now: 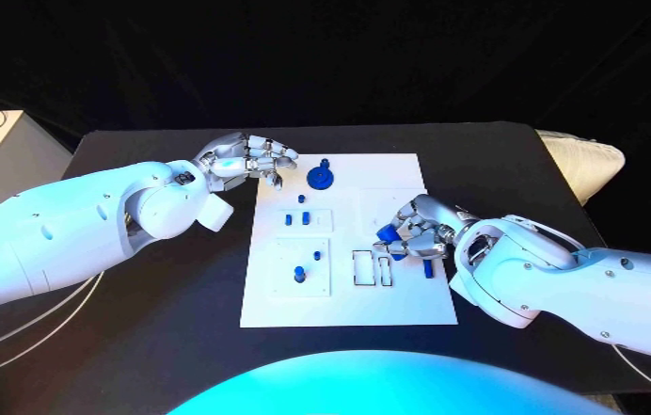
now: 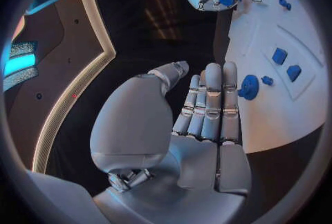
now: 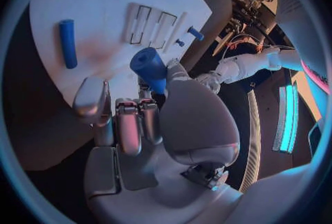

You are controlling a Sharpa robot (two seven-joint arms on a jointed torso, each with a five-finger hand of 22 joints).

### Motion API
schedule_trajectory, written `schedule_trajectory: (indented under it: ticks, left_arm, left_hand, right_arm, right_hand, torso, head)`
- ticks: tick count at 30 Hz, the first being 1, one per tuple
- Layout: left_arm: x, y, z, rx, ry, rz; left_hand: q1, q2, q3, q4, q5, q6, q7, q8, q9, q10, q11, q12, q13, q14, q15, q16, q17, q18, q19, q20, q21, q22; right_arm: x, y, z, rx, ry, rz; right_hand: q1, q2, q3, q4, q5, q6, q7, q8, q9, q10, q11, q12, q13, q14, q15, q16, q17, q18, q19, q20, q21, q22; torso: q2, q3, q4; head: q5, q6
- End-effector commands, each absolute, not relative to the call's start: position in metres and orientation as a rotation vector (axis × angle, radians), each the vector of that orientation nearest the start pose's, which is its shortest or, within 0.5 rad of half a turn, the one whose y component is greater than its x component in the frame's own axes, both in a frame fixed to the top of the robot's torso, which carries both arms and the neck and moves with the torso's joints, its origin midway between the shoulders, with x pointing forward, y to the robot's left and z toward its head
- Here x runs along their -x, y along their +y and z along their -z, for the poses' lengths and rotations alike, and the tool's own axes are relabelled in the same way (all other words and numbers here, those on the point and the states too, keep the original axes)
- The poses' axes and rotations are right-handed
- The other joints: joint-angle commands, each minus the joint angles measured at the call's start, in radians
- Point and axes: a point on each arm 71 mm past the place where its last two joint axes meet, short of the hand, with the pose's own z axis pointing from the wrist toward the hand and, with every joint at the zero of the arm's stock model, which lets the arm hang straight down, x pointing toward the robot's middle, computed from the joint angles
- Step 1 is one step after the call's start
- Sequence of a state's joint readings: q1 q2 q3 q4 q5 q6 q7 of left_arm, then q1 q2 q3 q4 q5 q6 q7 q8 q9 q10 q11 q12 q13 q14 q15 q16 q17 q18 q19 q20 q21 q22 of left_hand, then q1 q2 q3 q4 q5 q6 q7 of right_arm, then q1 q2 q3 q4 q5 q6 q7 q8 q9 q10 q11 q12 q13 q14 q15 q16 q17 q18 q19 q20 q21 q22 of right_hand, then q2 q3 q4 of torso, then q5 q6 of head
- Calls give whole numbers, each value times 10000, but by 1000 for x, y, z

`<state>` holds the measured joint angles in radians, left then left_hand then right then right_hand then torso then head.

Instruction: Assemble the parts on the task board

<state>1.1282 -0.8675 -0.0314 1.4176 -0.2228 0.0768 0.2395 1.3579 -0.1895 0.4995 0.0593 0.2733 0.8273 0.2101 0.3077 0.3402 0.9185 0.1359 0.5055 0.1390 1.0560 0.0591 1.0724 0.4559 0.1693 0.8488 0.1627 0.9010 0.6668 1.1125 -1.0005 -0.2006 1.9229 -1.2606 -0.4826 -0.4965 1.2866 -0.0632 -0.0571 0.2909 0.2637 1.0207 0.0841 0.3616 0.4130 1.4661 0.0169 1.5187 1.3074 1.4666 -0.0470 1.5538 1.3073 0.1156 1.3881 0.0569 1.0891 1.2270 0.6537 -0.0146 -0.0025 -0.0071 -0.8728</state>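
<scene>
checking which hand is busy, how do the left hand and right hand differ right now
The right hand holds a blue cylinder between thumb and fingers; the left hand holds nothing. The right hand's fingers curl around its part, while in the left wrist view the left hand's fingers lie straight and side by side. The right hand is over the right side of the white board; the left hand is at its far left corner. Both are silver, on white arms.
</scene>
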Motion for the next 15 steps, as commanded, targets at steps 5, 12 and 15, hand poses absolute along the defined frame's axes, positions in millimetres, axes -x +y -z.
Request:
schedule_trajectory:
  ticks: [5,12,15]
  left_arm:
    - [-479,226,225,9273,18511,16205]
    - [-479,225,225,9275,18546,16199]
    - [-479,226,225,9279,18558,16193]
  left_hand:
    - [33,75,-29,56,-9,-53,8,47,8,-43,33,46,-13,-14,47,-49,-16,140,80,-9,-44,-12]
    - [33,75,-29,56,-9,-53,8,47,8,-43,33,46,-13,-14,47,-49,-16,140,80,-9,-44,-12]
    - [22,79,-34,74,-8,-63,10,55,6,-50,35,45,-17,-16,50,-50,-17,140,81,-7,-52,-17]
  right_arm:
    - [-362,-178,258,-2281,21714,-5926]
    - [-361,-169,264,-1727,22332,-5556]
    - [-361,-166,264,-1542,22290,-5423]
  right_hand:
    - [-682,315,-98,26,-120,222,-60,44,-43,645,-126,-108,2087,902,-114,-54,2034,-195,94,-56,46,93]
    - [-1240,620,-476,30,-463,444,-156,161,-47,727,-213,-44,2168,942,-185,4,2200,-230,197,-120,186,237]
    - [-1330,677,-566,27,-538,477,-174,189,-45,760,-232,1,2210,961,-200,36,2282,-246,236,-135,265,302]
  torso:
    - [27,-7,26]
    - [53,-2,51]
    - [62,-2,54]
  head:
    - [-41,2]
    - [-56,2]
    - [-62,2]
